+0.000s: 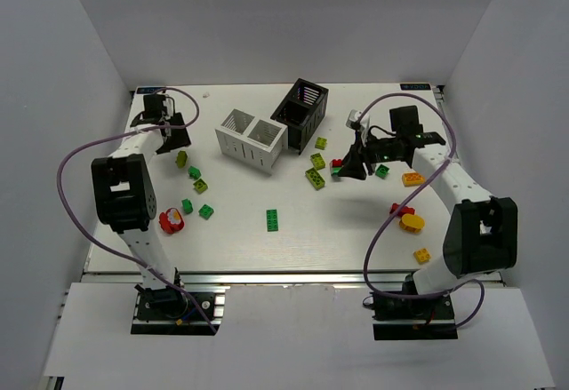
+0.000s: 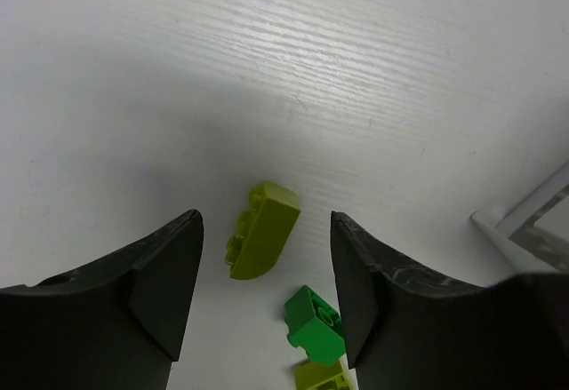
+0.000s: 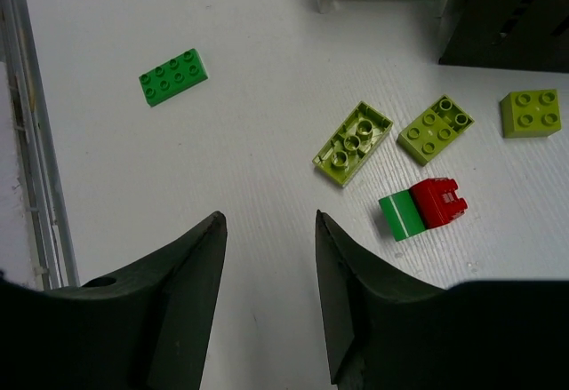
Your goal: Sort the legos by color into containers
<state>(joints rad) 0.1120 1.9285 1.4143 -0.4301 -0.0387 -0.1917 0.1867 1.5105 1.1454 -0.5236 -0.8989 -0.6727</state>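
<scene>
1. Lime-green rounded plastic lego brick (image 2: 260, 246): likely light, rigid and slick. Best pinched across its flat long sides, since its studs face sideways.
2. It lies on the white table (image 1: 311, 234), far left, right under the left gripper (image 2: 264, 219), whose fingers are wide and empty.
3. Right gripper (image 3: 269, 230): fingers apart, holding nothing, hovering near the small red brick (image 3: 440, 202) and the lime flat bricks (image 3: 353, 141).
4. Black slatted container (image 1: 293, 128) stands far centre, with the white slatted container (image 1: 233, 141) to its left.
</scene>
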